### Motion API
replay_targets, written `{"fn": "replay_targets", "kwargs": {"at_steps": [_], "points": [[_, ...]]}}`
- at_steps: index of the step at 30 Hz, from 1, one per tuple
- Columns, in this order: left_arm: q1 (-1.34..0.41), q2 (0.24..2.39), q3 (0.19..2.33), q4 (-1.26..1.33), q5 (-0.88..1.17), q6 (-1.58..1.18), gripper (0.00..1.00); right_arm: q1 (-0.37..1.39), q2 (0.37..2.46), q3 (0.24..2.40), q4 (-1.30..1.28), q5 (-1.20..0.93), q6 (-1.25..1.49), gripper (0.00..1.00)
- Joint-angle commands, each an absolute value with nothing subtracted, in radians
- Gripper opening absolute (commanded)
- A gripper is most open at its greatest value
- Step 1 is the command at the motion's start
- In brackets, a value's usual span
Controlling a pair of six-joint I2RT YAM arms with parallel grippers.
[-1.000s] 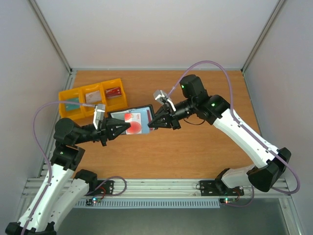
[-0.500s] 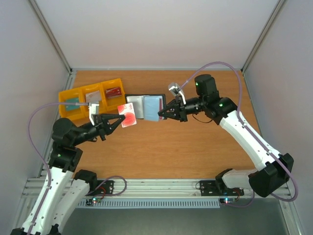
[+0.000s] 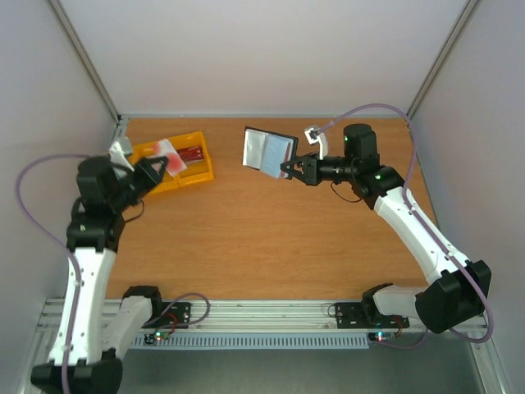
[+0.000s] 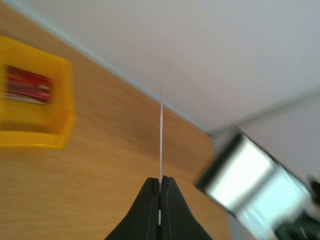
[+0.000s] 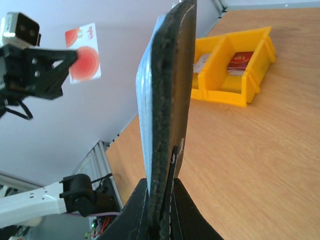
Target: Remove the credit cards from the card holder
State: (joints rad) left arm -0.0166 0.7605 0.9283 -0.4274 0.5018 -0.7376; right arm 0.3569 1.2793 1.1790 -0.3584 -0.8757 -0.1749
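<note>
My left gripper [image 3: 159, 167] is shut on the white credit card with the big red circle [image 3: 173, 152] and holds it in the air over the yellow bins. In the left wrist view the card [image 4: 161, 130] is edge-on, a thin white line between the shut jaws [image 4: 160, 181]. My right gripper [image 3: 287, 169] is shut on the edge of the black card holder [image 3: 267, 150], lifted open off the table, grey-blue pockets showing. In the right wrist view the holder [image 5: 170, 95] is edge-on in the gripper [image 5: 161, 186], and the card [image 5: 84, 53] shows far left. A red card shows in the yellow bins.
A row of yellow bins [image 3: 199, 171] stands at the back left of the wooden table, with a red card [image 3: 190, 153] in the right one. The bins also show in the left wrist view [image 4: 35, 137] and the right wrist view [image 5: 235, 95]. Grey walls surround the table.
My left gripper pulled the red-circle card out of the holder and swung it left and back, over the yellow bins. My right gripper carried the holder right and back.
</note>
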Motion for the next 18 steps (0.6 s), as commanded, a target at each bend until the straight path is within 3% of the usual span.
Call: {"fn": "replay_targets", "kwargs": {"at_steps": [1,5,9,18], "points": [[0.112,0.995,1.178,-0.815,0.274,-0.669,0.00,0.356,1.245,1.175,-0.295,-0.817,-0.132,0.01],[0.178,1.276,1.480,-1.085,0.192,-0.566,0.00,0.356,1.240,1.180,-0.285,-0.838,-0.144,0.01],[0.226,1.365,1.584,-1.073,0.158,-0.501,0.00,0.356,1.232,1.190,-0.297,-0.853,-0.162,0.01],[0.392,1.359,1.395,-0.942,0.558,-0.604,0.00,0.356,1.178,1.156,-0.303,-0.864,-0.205,0.01]]}}
